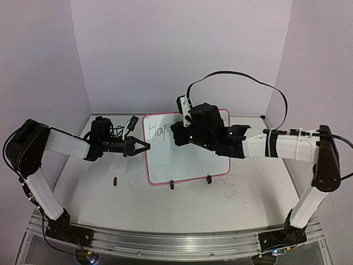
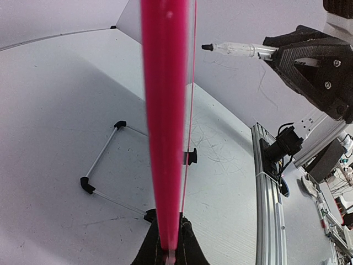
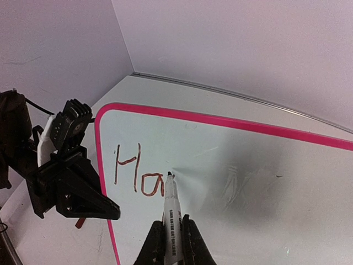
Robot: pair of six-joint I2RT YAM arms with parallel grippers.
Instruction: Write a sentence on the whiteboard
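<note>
1. Desk (image 1: 237, 204): white and scuffed, with grey scribble marks to the near right. It is enclosed by pale walls on the left, right and far sides.

2. Whiteboard (image 1: 187, 160): glossy white with rounded corners and a red-pink border. It is stood at mid desk towards the far side, between the two arms, and is carried on item 3.

3. Clip feet (image 1: 171, 185): two, black, fitted along the board's near edge.

4. Left hand (image 1: 144, 147): its fingers are closed tight on the board's left edge. In the left wrist view the pink border is seen pinched between them.

5. Right hand (image 3: 168, 245): held over the board's upper middle, clamped shut around item 6.

6. Marker (image 3: 170, 207): clear-barrelled with a dark tip. The tip is set against the board surface, just right of item 7.

7. Lettering (image 3: 132, 171): thin, reddish-dark, in the board's far left corner. "Ha" is legible, and the stroke after it is partly hidden by the marker.

8. Small dark object (image 1: 115, 180): laid on the desk left of the board. Its kind cannot be told.
</note>
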